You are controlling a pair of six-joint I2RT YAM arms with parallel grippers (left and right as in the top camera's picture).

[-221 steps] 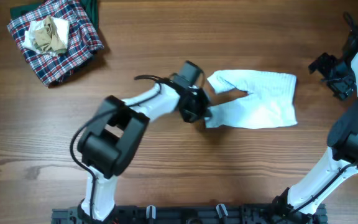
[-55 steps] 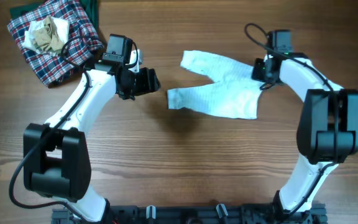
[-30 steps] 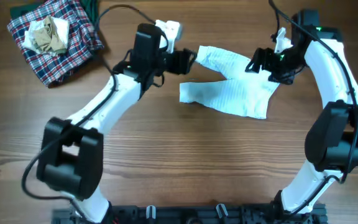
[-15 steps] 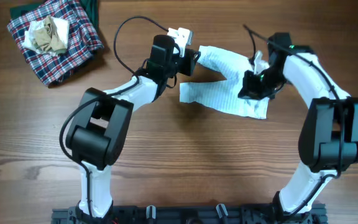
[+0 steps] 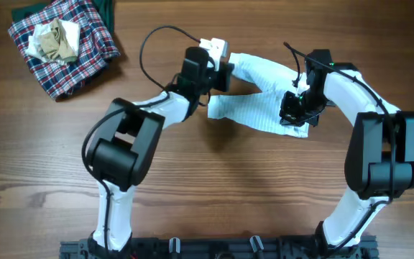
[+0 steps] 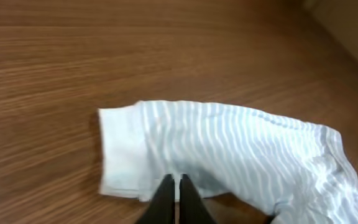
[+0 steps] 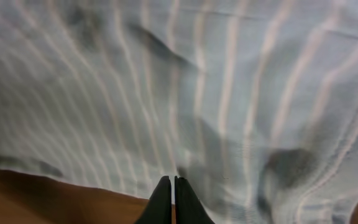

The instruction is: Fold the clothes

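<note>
The clothes (image 5: 261,101), small pale blue-white striped pants, lie spread on the wooden table with two short legs pointing left. My left gripper (image 5: 225,74) is at the cuff end of the upper leg. In the left wrist view its black fingertips (image 6: 174,182) are pressed together above the near edge of that leg (image 6: 229,149). My right gripper (image 5: 292,114) sits on the pants' right side. In the right wrist view it (image 7: 171,182) is pinched shut on the striped fabric (image 7: 185,93) at its lower edge.
A red, navy and white plaid cloth (image 5: 92,39) lies at the far left corner with a small beige-tan cloth (image 5: 57,39) on top and a green cloth (image 5: 106,11) beneath. Bare wooden table (image 5: 214,180) lies in front of the pants.
The right gripper came in to the pants and closed from open to shut. The left moved forward to the upper leg's cuff; the right dropped onto the right side.
</note>
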